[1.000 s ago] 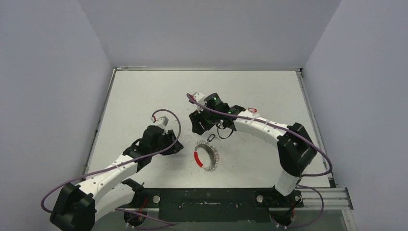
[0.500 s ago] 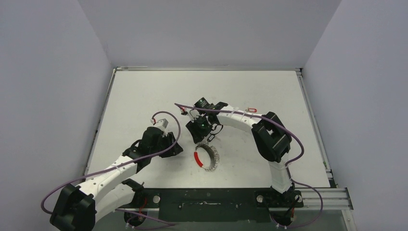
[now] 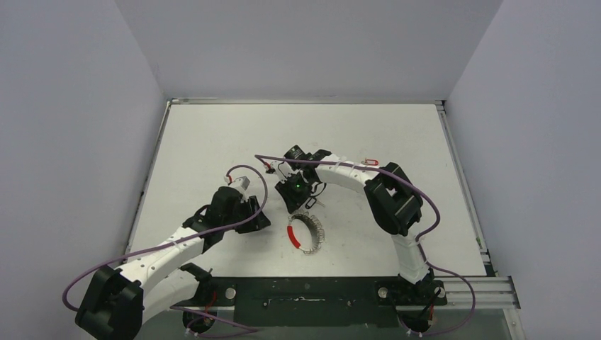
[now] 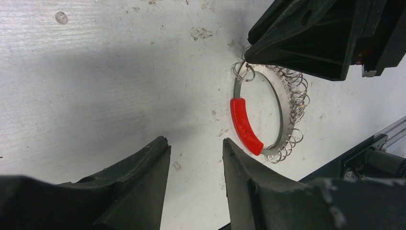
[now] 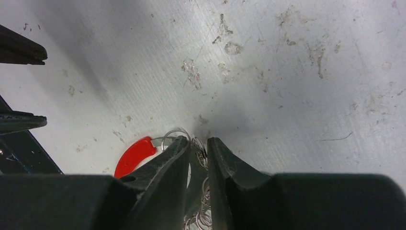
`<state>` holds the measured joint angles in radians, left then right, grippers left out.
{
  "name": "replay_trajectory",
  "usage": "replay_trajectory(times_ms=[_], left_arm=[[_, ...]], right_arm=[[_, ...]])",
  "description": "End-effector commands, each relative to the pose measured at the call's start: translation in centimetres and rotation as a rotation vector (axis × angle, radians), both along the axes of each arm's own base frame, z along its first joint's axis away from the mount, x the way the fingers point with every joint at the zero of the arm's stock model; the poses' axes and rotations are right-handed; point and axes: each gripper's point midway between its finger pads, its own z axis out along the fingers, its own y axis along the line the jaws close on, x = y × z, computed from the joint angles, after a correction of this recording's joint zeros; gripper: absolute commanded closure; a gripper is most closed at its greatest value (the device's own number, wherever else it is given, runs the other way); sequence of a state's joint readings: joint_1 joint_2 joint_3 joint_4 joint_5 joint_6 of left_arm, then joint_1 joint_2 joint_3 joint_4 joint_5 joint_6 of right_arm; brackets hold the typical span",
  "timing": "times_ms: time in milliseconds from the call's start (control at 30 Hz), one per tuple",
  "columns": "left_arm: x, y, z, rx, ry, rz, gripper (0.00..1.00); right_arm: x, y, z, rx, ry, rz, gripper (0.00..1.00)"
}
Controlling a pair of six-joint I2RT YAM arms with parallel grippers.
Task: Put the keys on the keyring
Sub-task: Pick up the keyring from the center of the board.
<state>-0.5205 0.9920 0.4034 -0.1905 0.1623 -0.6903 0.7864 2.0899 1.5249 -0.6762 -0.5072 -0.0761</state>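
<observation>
Red sleeve (image 4: 245,127) covers the left arc of the keyring (image 4: 280,112), which lies flat on the worktop (image 4: 95,57), lower centre of the top view, between the two arms. Small silver loops (image 4: 297,96) bunch along its right side and top. Right pincer (image 5: 197,143) points down at the ring's upper edge, tips among the loops; jaws stand a narrow gap apart with wire loops showing in the gap; cannot tell whether anything is pinched. Left pincer (image 4: 194,143) sits just left of the ring in the top view, apart from it, jaws partly open, nothing between them
</observation>
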Motion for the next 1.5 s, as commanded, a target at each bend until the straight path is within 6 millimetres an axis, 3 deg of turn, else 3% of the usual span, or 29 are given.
replay_trajectory(times_ms=[0,133,733,933,1067,1267,1467], left_arm=[[0.5,-0.3,0.9,-0.014,-0.034,-0.018,0.57],[0.4,-0.2,0.9,-0.011,-0.038,-0.018,0.57],[0.5,-0.2,0.6,-0.006,-0.038,-0.023,0.57],[0.5,-0.3,0.6,-0.008,-0.033,-0.027,0.57],[0.5,-0.3,0.6,-0.009,-0.034,-0.027,0.56],[0.4,-0.2,0.3,-0.002,-0.03,-0.028,0.56],[0.3,-0.2,0.2,0.001,-0.028,-0.031,0.56]], right_arm=[[0.5,1.3,1.9,0.052,-0.023,0.027,0.8],[0.3,1.0,2.1,0.042,-0.019,0.036,0.88],[0.4,0.5,1.3,-0.01,-0.007,0.022,0.86],[0.6,0.5,1.0,-0.023,-0.005,0.021,0.76],[1.0,0.7,1.8,0.0,-0.036,0.01,0.69],[1.5,0.7,3.1,0.018,-0.082,0.008,0.69],[1.5,0.2,2.2,-0.029,-0.056,0.01,0.71]])
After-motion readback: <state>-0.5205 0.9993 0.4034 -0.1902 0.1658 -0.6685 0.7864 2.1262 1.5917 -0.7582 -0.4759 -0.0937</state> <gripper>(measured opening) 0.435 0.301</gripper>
